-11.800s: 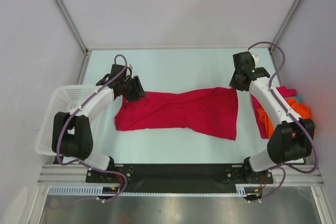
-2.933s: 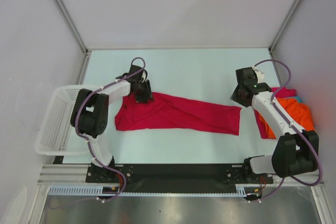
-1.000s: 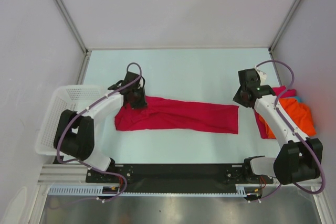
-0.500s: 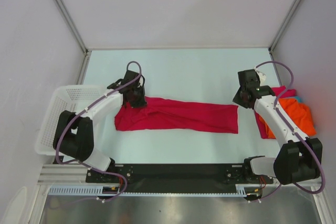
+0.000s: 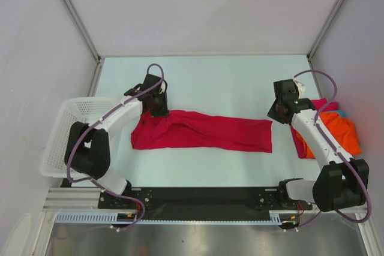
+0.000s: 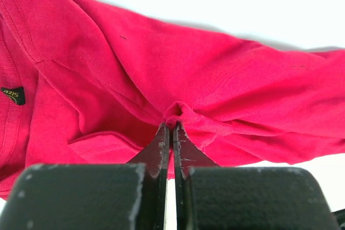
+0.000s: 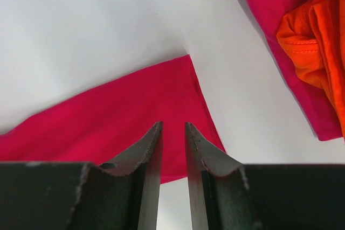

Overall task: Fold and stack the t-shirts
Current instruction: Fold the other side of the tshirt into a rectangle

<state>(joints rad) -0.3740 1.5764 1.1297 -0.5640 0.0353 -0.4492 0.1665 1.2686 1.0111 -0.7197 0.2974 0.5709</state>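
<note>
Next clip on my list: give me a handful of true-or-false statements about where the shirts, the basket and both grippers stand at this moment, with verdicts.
1. The left gripper is shut on a pinched fold of the red t-shirt. True.
2. The right gripper grips the orange t-shirt. False: its jaws stand open by the red t-shirt's right end, with nothing between them.
3. The red t-shirt lies inside the white basket. False: it lies stretched out on the table, to the right of the basket.
4. The orange t-shirt lies in a pile at the table's right edge, apart from the red one. True.
</note>
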